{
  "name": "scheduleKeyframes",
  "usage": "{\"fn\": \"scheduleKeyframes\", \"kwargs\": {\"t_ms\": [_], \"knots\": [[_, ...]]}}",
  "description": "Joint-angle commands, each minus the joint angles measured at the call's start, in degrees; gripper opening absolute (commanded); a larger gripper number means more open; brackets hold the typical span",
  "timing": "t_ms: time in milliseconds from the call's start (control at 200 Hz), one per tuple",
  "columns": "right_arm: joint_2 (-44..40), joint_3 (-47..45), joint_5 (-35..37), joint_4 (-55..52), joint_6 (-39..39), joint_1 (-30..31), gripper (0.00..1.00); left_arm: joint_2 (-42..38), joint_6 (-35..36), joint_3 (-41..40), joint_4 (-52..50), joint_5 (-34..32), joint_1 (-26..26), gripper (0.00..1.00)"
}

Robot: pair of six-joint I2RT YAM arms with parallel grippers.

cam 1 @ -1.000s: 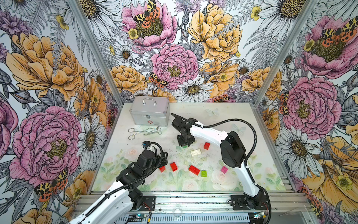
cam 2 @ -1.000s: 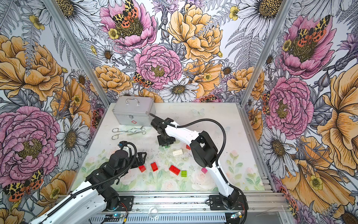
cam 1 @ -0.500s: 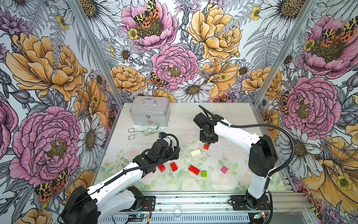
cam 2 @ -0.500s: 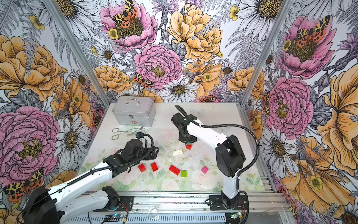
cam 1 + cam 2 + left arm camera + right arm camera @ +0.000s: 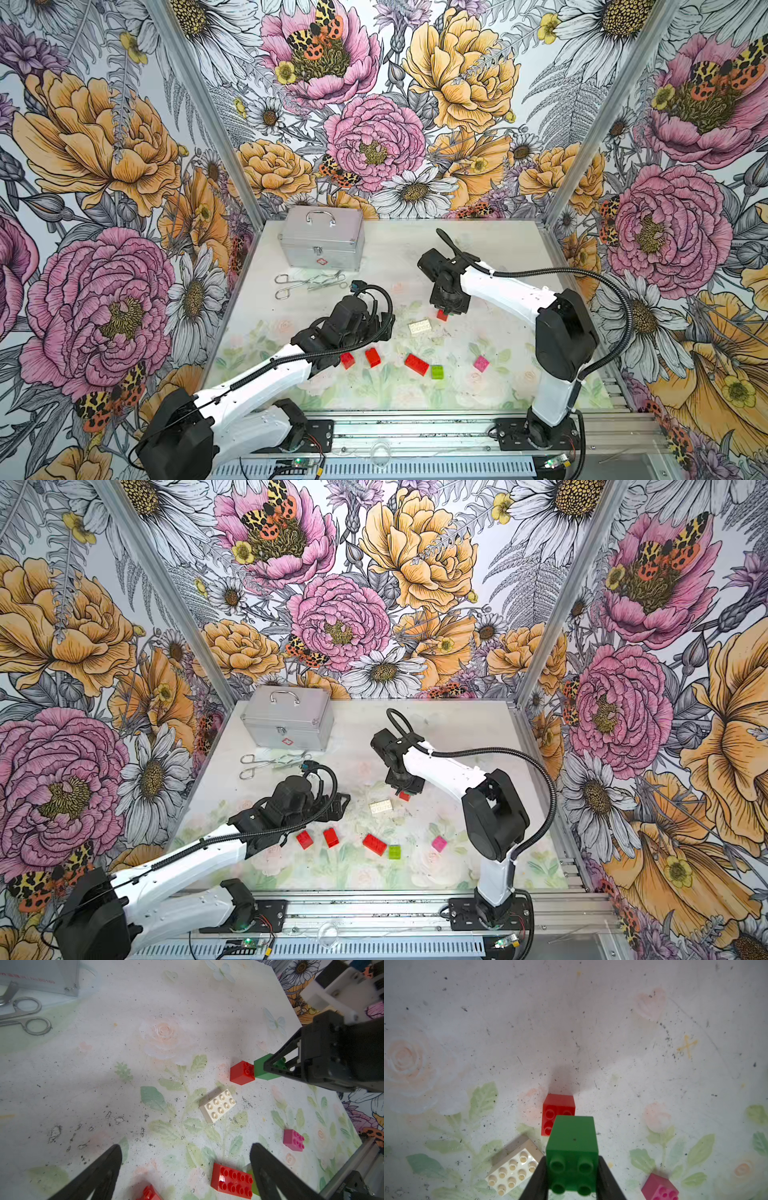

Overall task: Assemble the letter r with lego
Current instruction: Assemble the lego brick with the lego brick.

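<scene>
- The right claw (image 5: 572,1176) was shut tight on a dark green brick (image 5: 572,1147), with one black finger on each side of it.
- The dark green brick was just beside a small red brick (image 5: 558,1105). We could not tell if the two touched.
- In a top view, the right claw stood near the middle of the surface (image 5: 498,257). The small red brick peeked out at its 6 o'clock side.
- A white brick (image 5: 419,327) lay flat at about 8 o'clock from the small red brick, close by but apart from it.
- The left claw (image 5: 186,1147) was wide open and held nothing. It hung over the surface at 9 o'clock from the white brick.
- More lego lay in a loose row toward the 6 o'clock edge: two little red bricks (image 5: 347,360) (image 5: 372,356), a long red brick (image 5: 416,364), a lime green brick (image 5: 436,371) touching the long red one, and a pink brick (image 5: 481,363).
- A silver case (image 5: 322,241) stood at 11 o'clock on the surface, with steel tools (image 5: 309,282) lying at its 6 o'clock side.
</scene>
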Motion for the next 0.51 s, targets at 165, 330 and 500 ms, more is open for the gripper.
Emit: {"fn": "scheduleKeyframes", "kwargs": {"t_ms": [165, 330, 500], "knots": [[-1.2, 0.9, -0.5, 4.1, 4.3, -0.7, 0.22, -1.9, 1.5, 0.2, 0.9, 1.9, 1.0, 0.98], [0.0, 1.5, -1.5, 4.7, 4.3, -0.8, 0.22, -2.8, 1.3, -0.5, 0.8, 2.9, 2.5, 0.98], [0.2, 0.8, -2.0, 5.4, 4.6, -0.9, 0.22, -2.9, 1.3, -0.5, 0.7, 3.3, 2.9, 0.98]]}}
